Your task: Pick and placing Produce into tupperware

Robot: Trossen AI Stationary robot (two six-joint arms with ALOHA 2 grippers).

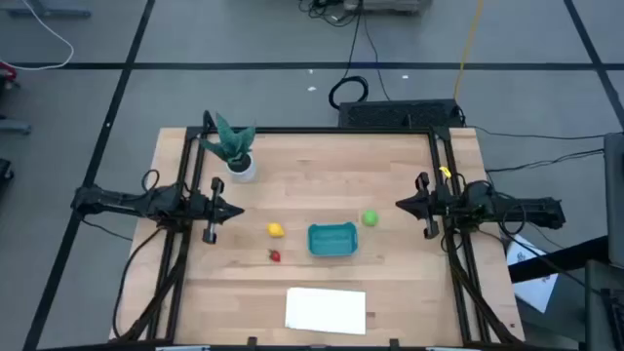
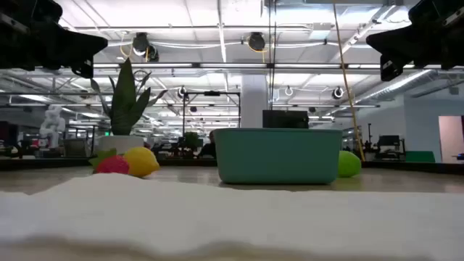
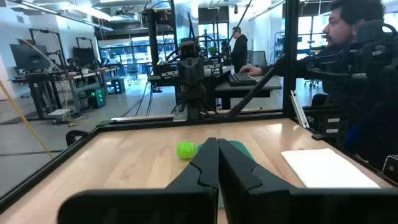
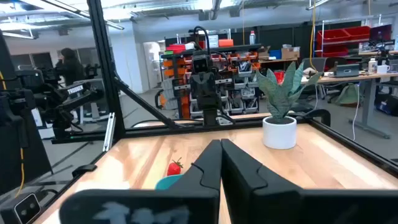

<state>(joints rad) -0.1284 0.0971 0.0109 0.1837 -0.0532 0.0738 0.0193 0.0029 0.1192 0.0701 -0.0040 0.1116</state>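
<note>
On the wooden table a teal tupperware tub stands near the middle. A yellow lemon and a red strawberry lie to its left, a green ball just to its right. In the low view, tub, lemon, strawberry and ball all rest on the tabletop. My left gripper hovers shut at the table's left side, my right gripper shut at the right side. Both are clear of the produce.
A spiky green plant in a white pot stands at the far left. A flat white sheet lies near the front edge. A black frame runs round the table. People sit at desks beyond the table.
</note>
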